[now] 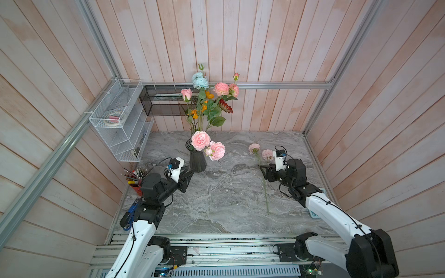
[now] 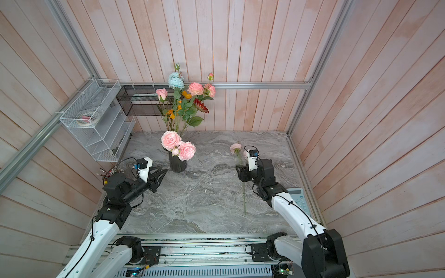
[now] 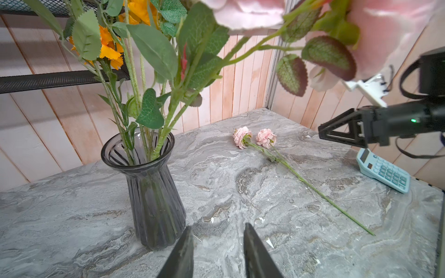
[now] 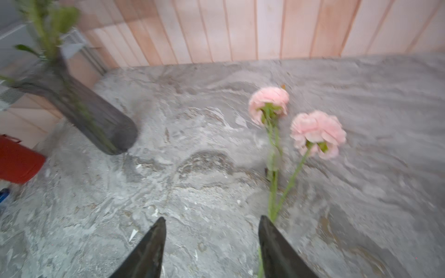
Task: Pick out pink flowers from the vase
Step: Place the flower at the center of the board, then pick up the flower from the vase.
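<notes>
Between the vase [image 1: 198, 162] and the pink stem [image 1: 254, 148] lying flat I have open marble table [image 1: 216, 192] to pass through. Two big pink blooms [image 1: 200, 140] droop over the vase's near rim; pencil cup [image 1: 136, 189] and calculator [image 2: 299, 199] crowd the side edges.

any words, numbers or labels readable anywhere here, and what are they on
No text can be read for certain in any view.
calculator: its keys carry markings, too small and blurred to read.
white camera housing on the right wrist: a short dark line of print, too small to read.
Vase, flowers, wire racks and pencil cup: no lettering visible.
</notes>
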